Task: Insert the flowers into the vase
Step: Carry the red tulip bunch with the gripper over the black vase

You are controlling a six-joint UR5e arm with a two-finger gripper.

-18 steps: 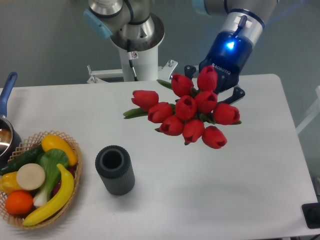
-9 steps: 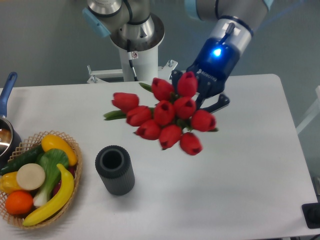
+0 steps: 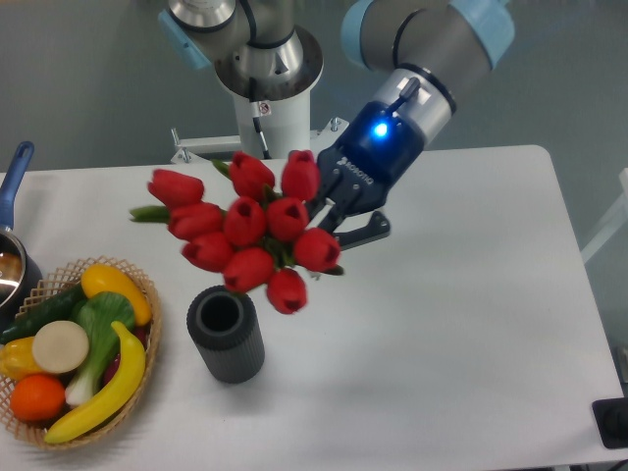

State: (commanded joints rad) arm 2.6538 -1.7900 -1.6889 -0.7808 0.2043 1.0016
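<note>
The flowers [image 3: 243, 228], a bunch of glossy red tulip buds with green stems and leaves, hang in the air above the table, held by my gripper [image 3: 339, 211], which is shut on their stems at the bunch's right side. The buds point toward the camera and to the left. The vase [image 3: 226, 334], a short dark grey ribbed cylinder with a round open mouth, stands upright on the white table just below the lowest buds. The bunch spreads wider than the vase's mouth. The stems are mostly hidden behind the buds and the gripper.
A woven basket [image 3: 147, 348] of toy fruit and vegetables sits at the front left, close to the vase. A pot with a blue handle [image 3: 12, 186] is at the left edge. The robot's base column [image 3: 267, 108] stands behind the table. A black object [image 3: 613, 424] sits at the lower right corner.
My gripper has carried the flowers leftward and slightly down, from over the table's right middle to just above and beside the vase. The vase and basket have not moved.
</note>
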